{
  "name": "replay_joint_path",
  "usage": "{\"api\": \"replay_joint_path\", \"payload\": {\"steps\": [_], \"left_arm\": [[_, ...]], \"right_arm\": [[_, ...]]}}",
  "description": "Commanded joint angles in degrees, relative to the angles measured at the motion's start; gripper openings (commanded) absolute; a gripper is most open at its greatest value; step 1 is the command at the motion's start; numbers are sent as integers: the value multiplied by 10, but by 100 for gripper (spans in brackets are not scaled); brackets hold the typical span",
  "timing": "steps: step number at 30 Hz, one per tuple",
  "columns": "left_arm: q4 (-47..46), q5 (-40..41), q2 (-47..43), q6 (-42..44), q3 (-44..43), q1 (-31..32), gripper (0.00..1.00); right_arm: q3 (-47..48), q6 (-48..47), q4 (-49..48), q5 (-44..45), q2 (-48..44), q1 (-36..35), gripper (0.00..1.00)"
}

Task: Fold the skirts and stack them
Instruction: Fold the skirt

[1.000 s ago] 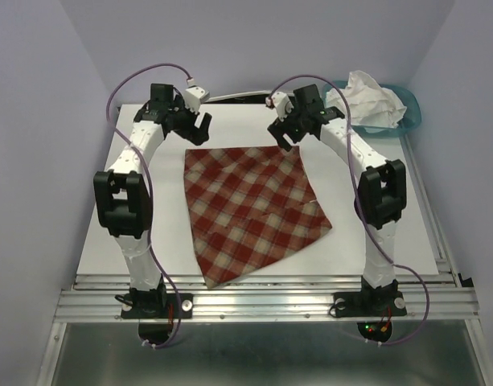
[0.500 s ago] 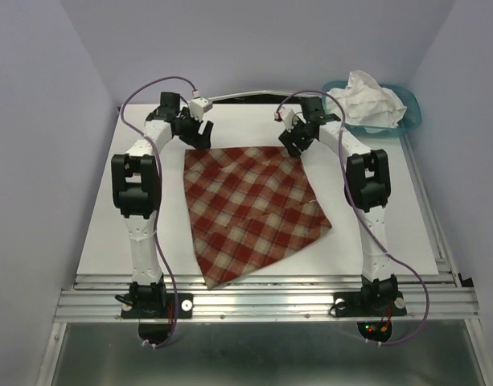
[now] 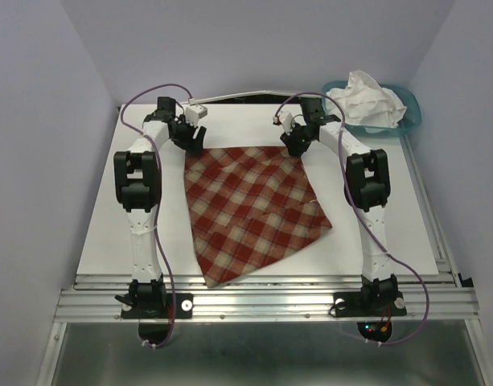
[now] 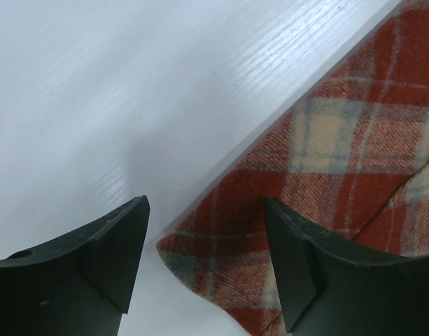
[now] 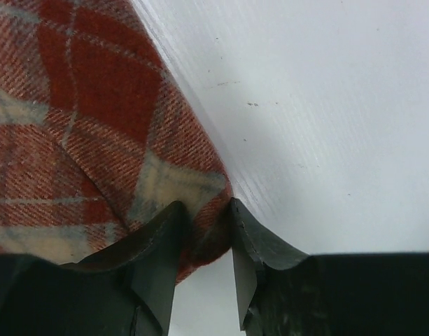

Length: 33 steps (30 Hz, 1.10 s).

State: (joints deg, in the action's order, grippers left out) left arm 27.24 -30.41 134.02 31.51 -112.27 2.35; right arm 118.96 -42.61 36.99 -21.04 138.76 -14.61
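The left pincer [image 4: 206, 210] stands wide, its two dark jaws low over the worktop [image 4: 130, 84] with one on each side of a far corner of the plaid skirt [image 4: 354, 140]. That rounded corner lies flat between the jaws and neither jaw presses on it. The cloth edge runs away from the corner in a straight line, with bare white surface beside it.

The right pincer [image 5: 206, 210] is drawn narrow. Its jaws are closing on the other far corner of the plaid skirt, and the cloth is puckered into a small fold between them. White worktop lies just beside that corner.

In the overhead view both arms reach to the far side of the worktop, each with its pincer at one end of the skirt's far edge. The plaid skirt is spread flat in the middle of the worktop, its near corner close to the front rail.

The white skirt [image 3: 367, 96] sits crumpled in a teal basket [image 3: 411, 108] at the far right corner, well apart from the plaid one.
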Motion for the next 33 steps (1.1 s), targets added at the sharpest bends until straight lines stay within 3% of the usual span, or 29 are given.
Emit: {"api": "replay_joint_path", "payload": {"steps": [1, 5, 8, 9, 12, 16, 17, 19, 20, 22, 33], "left_arm": [[22, -3, 6, 18, -26, -6, 74], [42, -8, 30, 22, -52, -7, 63], [54, -15, 33, 32, -58, -7, 50], [57, -16, 32, 35, -57, -7, 47], [57, -18, 28, 40, -53, -8, 40], [55, -12, 28, 36, -67, -9, 25], [55, -11, 29, 33, -73, -9, 25], [60, -7, 32, 28, -95, -9, 11], [61, -4, 32, 28, -102, -9, 11], [59, 2, 31, 28, -117, -9, 0], [24, 19, -15, 22, -164, -9, 0]], "right_arm": [[-14, -15, 30, -6, 25, 3, 38], [-4, -20, 46, -2, 30, 3, 34], [-6, -20, 48, -2, 31, 3, 22], [-6, -20, 48, -1, 31, 3, 12], [-2, -11, 48, 2, 32, 3, 1], [14, 6, 46, 5, 27, 3, 1], [17, 9, 45, 3, 26, 3, 1], [35, 24, 42, 4, 22, 8, 1], [41, 24, 42, 6, 20, 8, 1], [51, 33, 38, 6, 17, 13, 1], [72, 64, -38, 60, -25, 29, 1]]}}
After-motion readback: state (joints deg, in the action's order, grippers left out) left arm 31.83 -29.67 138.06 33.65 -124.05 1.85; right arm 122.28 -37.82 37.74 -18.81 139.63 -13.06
